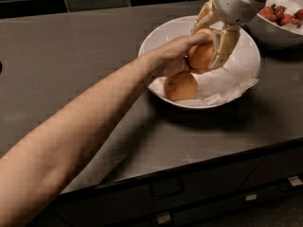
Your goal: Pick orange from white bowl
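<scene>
Nearest my camera, a bare human forearm (71, 141) reaches across, its hand (170, 56) gripping the same fruit I hold. My beige two-finger end effector (204, 48) is clamped on the smooth round orange (200, 56), one finger on either side, just above the wide glossy white bowl (156, 37). I judge it light, firm and slightly slippery, so a hold across its widest middle suits it. Below the end effector a second orange (180, 85) rests on crumpled white paper (225, 82); around the bowl spreads the dark grey surface (71, 46).

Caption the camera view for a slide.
Tool over the white bowl at an orange that a person's hand grips; a second orange lies nearby.
</scene>
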